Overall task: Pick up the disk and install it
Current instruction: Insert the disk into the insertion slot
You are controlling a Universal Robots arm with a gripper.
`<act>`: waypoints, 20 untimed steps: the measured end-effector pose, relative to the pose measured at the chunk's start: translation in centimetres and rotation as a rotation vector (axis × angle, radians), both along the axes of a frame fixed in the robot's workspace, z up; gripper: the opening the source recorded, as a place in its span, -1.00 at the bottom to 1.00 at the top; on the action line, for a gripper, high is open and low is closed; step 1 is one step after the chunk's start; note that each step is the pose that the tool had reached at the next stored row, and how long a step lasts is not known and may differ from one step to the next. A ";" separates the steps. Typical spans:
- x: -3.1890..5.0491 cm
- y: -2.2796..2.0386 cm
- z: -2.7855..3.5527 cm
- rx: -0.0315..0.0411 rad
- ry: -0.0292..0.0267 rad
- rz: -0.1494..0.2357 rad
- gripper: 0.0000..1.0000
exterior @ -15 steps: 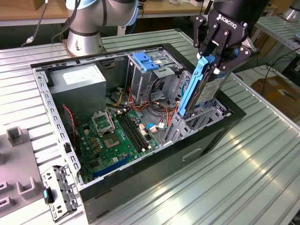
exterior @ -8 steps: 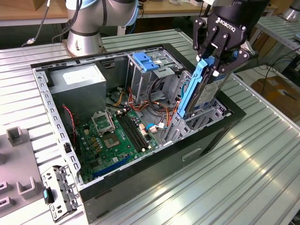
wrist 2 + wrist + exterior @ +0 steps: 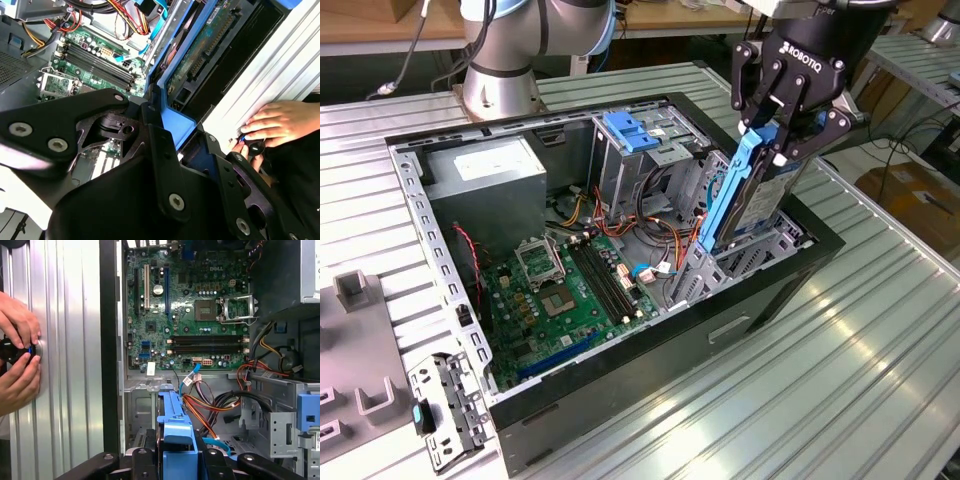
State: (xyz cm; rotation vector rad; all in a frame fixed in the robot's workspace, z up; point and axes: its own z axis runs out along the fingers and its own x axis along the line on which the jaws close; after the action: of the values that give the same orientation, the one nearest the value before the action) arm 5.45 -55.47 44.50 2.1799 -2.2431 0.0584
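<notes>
A black end effector (image 3: 172,122) clamps the blue rail of the disk (image 3: 200,50), which stands on edge with its green circuit board exposed. Beyond it lie a green motherboard (image 3: 85,60) and coloured cables (image 3: 120,12). A person's hand (image 3: 280,122) rests on the ribbed metal tabletop (image 3: 280,65), touching a small black knob (image 3: 256,147).

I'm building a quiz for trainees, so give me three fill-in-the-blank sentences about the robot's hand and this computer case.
The hand is shut on the ____.
The disk is framed by rails coloured ____.
The motherboard in the open case is coloured ____.
Missing words: disk, blue, green.
</notes>
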 end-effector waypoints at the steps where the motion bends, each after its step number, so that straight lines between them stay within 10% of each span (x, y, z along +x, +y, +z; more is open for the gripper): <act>1: 0.00 0.00 -0.05 0.0000 0.0000 0.000 -0.26; 20: 0.00 0.00 -0.60 -0.0002 0.0000 0.000 -0.26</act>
State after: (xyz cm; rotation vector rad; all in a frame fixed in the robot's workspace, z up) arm 5.45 -55.47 43.90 2.1797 -2.2430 0.0587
